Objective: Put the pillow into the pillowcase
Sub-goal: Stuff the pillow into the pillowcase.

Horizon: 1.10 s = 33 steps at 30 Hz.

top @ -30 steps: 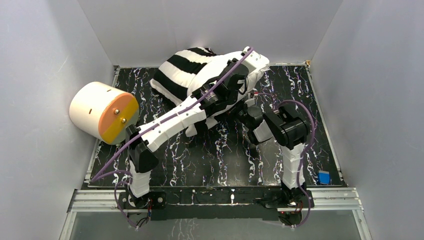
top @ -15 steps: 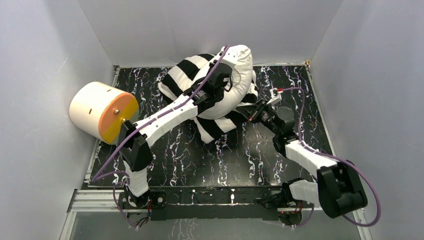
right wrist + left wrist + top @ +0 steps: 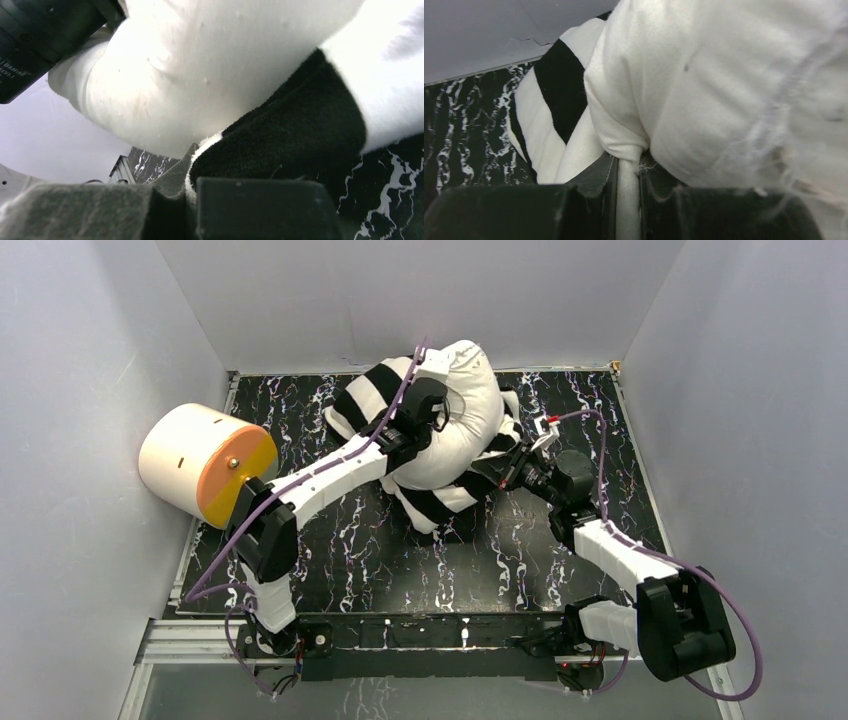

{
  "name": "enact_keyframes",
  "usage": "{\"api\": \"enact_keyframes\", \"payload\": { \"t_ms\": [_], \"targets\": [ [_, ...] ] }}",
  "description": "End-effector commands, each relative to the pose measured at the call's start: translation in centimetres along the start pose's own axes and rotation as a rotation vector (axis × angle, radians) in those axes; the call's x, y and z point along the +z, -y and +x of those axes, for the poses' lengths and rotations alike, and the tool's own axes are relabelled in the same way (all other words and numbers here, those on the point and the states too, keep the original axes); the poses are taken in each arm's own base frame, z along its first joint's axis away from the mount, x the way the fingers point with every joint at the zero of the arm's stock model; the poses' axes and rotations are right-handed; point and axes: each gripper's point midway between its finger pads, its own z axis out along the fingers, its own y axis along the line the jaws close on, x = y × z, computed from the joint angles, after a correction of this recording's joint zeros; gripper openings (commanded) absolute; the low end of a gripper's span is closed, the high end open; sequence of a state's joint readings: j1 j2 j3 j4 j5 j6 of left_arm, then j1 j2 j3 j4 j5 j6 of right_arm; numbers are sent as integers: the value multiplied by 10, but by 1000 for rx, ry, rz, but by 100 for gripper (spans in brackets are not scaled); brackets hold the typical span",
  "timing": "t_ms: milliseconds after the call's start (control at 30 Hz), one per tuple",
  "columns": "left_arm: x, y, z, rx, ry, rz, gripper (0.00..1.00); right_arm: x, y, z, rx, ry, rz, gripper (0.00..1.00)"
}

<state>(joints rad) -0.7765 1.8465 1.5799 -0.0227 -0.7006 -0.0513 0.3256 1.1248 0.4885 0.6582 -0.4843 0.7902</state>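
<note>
The plump white pillow [image 3: 462, 425] bulges up at the back middle of the table, its lower part wrapped by the black and white striped pillowcase [image 3: 440, 502]. My left gripper [image 3: 440, 408] lies over the pillow's top, shut on a pinched fold of the white pillow [image 3: 704, 100] fabric; striped pillowcase [image 3: 556, 100] shows to its left. My right gripper [image 3: 505, 472] is at the pillow's right side, shut on the black edge of the pillowcase [image 3: 290, 135], with the pillow [image 3: 210, 65] bulging above it.
A cream cylinder with an orange face [image 3: 205, 462] lies at the table's left edge. A small blue object [image 3: 648, 594] sits at the front right, hidden by the right arm. Grey walls close in the black marbled tabletop [image 3: 380, 550] on three sides.
The right arm swung out to the pillow's right side and shut on the pillowcase edge. The left arm drew the pillow down and slightly left, bunching it more upright.
</note>
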Motion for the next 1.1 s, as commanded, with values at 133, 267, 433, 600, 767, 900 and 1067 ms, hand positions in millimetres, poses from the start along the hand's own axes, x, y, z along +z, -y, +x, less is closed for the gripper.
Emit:
{"api": "enact_keyframes", "payload": {
  "t_ms": [133,267,433,600,767,900,1067],
  "targets": [
    [-77,39,0,-152,-136,588,55,-8,-133,-86,-282,207,-443,0],
    [-145,57,-40,-104,7,798,72,-6,-134,-97,-247,243,-422,0],
    [-195,60,-38,44,63,847,90,-2,-148,-119,-208,260,-414,0],
    [-201,69,-9,155,6,851,98,7,-162,-139,-166,252,-430,0],
    [-160,82,44,348,-86,679,89,8,-183,-145,-80,202,-524,0],
    [-112,67,77,424,-172,442,16,0,-208,-142,-127,127,-584,0],
    [-71,62,112,278,-288,435,14,-13,-223,-127,-229,47,-608,0]
  ]
}}
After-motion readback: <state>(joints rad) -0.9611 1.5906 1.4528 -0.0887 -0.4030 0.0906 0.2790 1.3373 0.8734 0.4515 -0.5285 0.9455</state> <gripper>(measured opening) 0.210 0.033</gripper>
